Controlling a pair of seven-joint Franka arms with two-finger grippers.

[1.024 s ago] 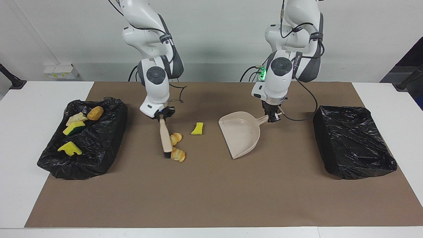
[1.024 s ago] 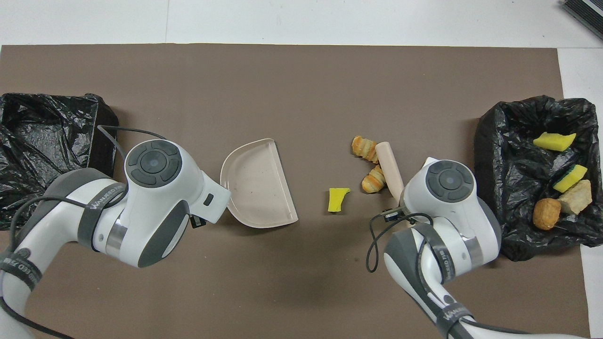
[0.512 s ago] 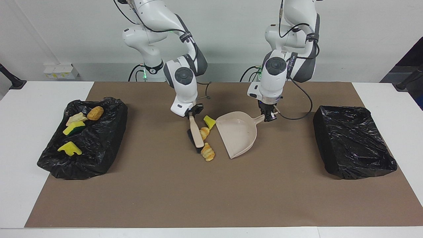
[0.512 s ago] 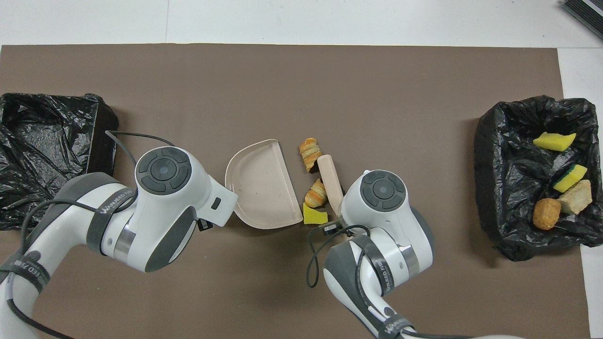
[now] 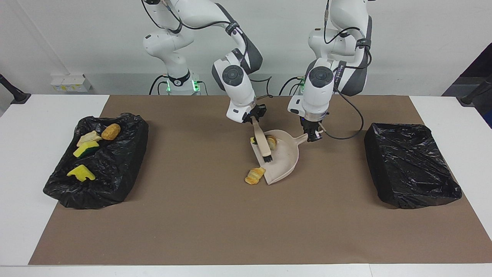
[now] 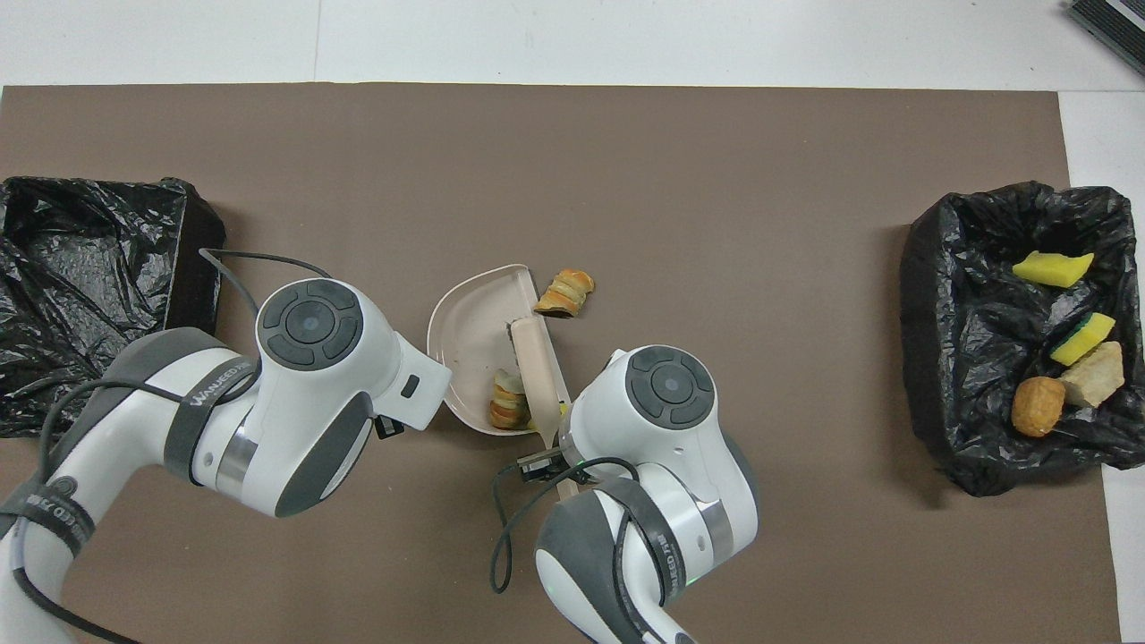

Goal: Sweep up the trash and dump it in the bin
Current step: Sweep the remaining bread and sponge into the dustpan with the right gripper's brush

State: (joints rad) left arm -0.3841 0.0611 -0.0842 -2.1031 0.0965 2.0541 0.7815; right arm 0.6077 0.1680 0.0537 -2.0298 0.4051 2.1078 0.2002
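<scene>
One golden pastry (image 5: pixel 271 142) is seen lying in the beige dustpan (image 5: pixel 286 159), near the centre of the facing view, with the brush (image 5: pixel 263 145) laid across the pan's open edge just beside it. A sliver of yellow sponge (image 5: pixel 252 140) shows at the pan's lip under the brush handle; whether it is inside the pan or only against the edge cannot be told. A second pastry (image 5: pixel 254 176) is left on the brown mat (image 5: pixel 215 223), just outside the pan's mouth, a little below centre in that frame.

The remaining trash is found in the black-lined bin (image 5: pixel 115 181) at the left of the facing view: a brown bun (image 5: pixel 110 131), a pale beige chunk (image 5: pixel 89 137), a green-backed sponge (image 5: pixel 87 149) and a yellow sponge piece (image 5: pixel 81 172).

The brush handle is clamped by the right hand (image 5: pixel 254 116), which is placed over the pan's upper edge, just above centre. The dustpan's handle is gripped by the left hand (image 5: pixel 314 135), to the right of centre, and the pan is seen resting on the mat.

A second black-lined bin (image 5: pixel 411 169) is placed at the right of the facing view. The mat is spread over the white desk (image 5: pixel 23 215).
</scene>
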